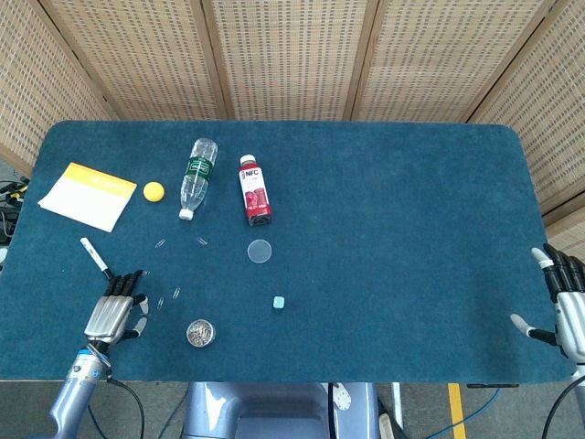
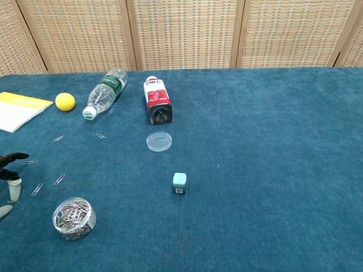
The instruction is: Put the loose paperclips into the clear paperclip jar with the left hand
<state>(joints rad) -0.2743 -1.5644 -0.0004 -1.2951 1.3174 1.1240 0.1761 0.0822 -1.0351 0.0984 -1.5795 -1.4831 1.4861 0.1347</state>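
Roughly midway, I'd judge. Head view: clear paperclip jar (image 1: 200, 332) stands uncapped at near left, already holding a heap of clips; its lid (image 1: 260, 251) lies apart, further back. Loose paperclips (image 1: 168, 298) sit just beside the left hand (image 1: 115, 314), two more (image 1: 180, 242) lie further off toward the water bottle (image 1: 196, 176). Left hand rests palm-down near the table's (image 1: 393, 229) front-left edge, fingers mostly straight and slightly apart, nothing visibly held. Right hand (image 1: 565, 309) idles at the right edge, fingers apart, empty. Marker pen (image 1: 96, 257) lies just beyond the left fingertips.

Chest view: only left fingertips (image 2: 12, 158) show at the frame's left edge. Paperclips (image 2: 49, 183) lie between them and the jar (image 2: 74, 217); short, unobstructed path. Little margin to the near edge; ample open room to the right.
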